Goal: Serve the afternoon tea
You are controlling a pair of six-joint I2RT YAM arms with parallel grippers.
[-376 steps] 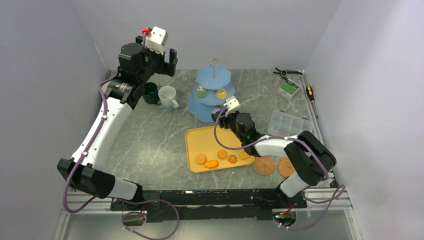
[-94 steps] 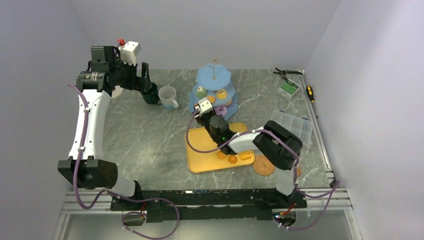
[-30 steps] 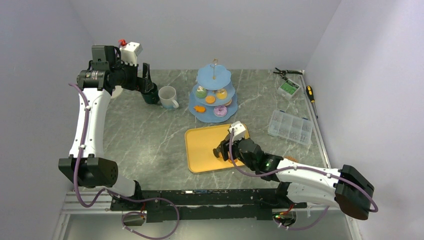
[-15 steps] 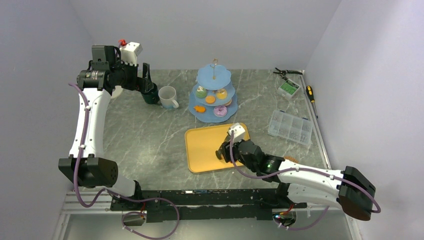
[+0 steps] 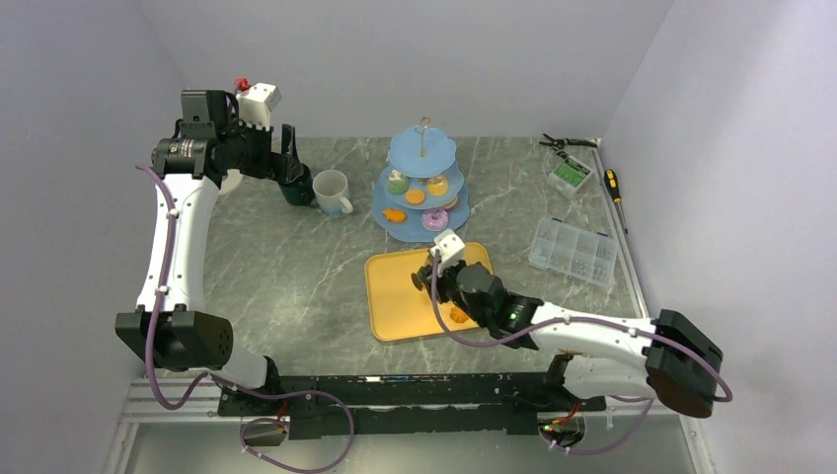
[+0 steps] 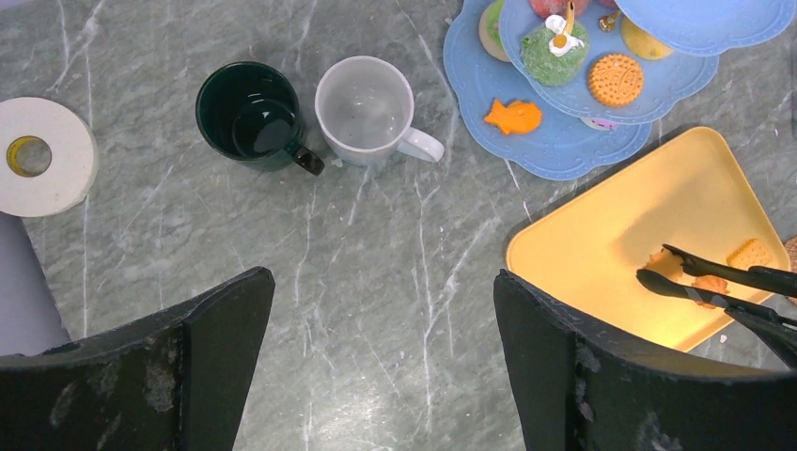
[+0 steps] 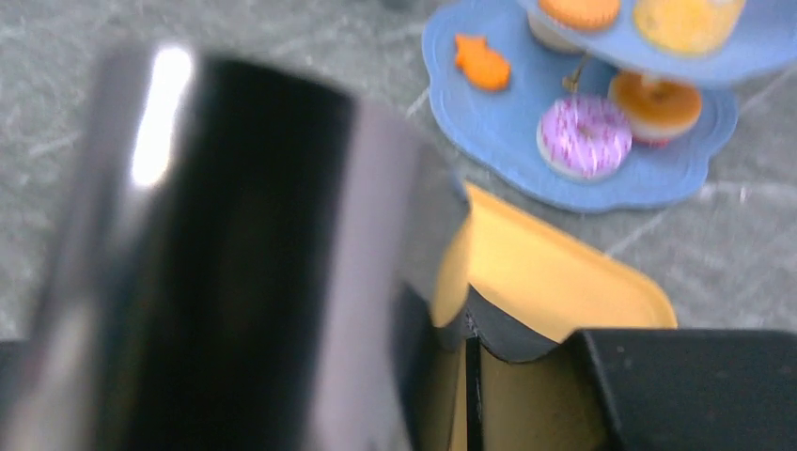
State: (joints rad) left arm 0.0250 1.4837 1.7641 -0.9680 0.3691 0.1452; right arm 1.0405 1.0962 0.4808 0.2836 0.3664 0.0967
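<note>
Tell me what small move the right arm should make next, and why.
Probably carry the orange biscuit in the black tongs to the light-blue stand. The right gripper holds them over the yellow tray, their tips apart with that biscuit between; it looks pinched already.

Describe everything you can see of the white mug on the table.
The white mug looks like glossy ceramic, round, with one loop handle pointing roughly towards the light-blue stand. It stands upright and empty on the grey marble table, close beside the dark green mug; whether they touch is unclear. Nothing grips it.
</note>
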